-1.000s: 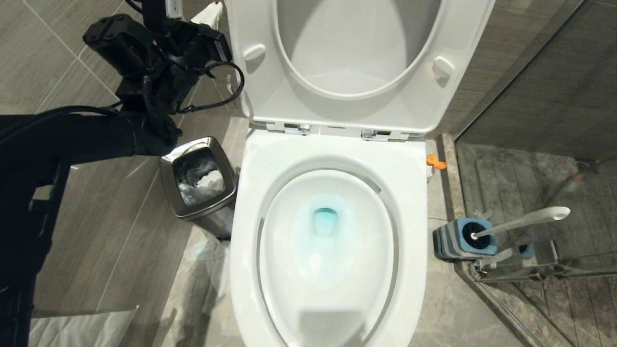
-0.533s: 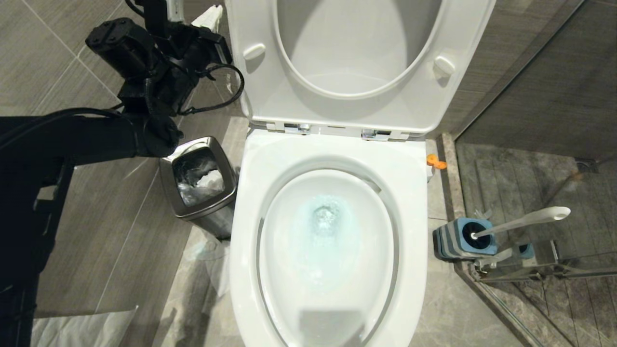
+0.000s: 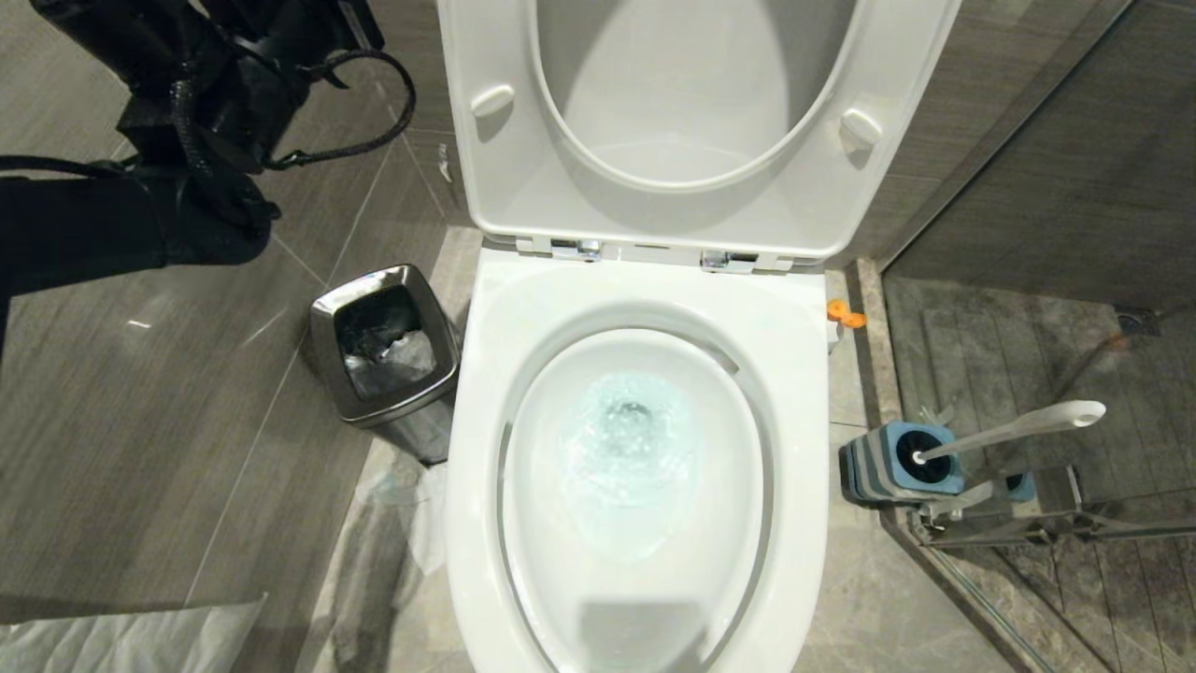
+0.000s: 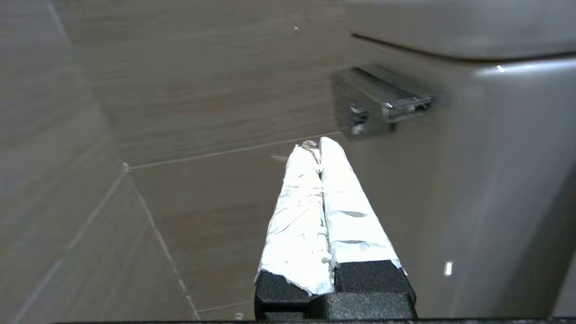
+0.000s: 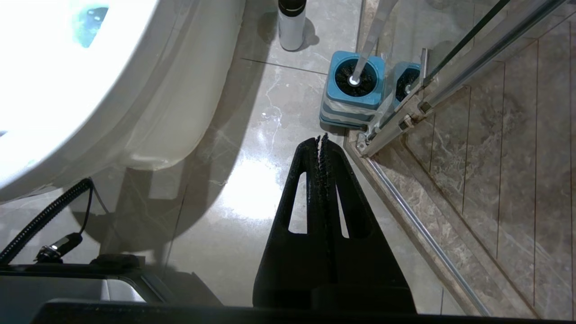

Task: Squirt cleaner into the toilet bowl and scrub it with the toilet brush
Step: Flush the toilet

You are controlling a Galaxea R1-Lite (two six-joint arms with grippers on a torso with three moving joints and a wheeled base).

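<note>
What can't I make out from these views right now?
- Left gripper: cut off by the head view's top edge; only the wrist view shows it, shut and empty.
- Cleaner: toilet bowl rim hides most of it in the head view; the right wrist view cuts off its top.
- Toilet brush bristles: sunk in the holder.
- Flush lever: blurred.

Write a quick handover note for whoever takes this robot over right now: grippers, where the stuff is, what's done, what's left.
Left gripper: shut, empty, raised beside the tank near the flush lever.
Right gripper: shut, empty, parked low over the floor near the brush holder.
Toilet bowl: lid up, teal-tinted water swirling.
Toilet brush: in its holder; cleaner on the floor beside the bowl.
Done: cleaner is in, judging by the tint.
Left: unclear, possibly nothing.
</note>
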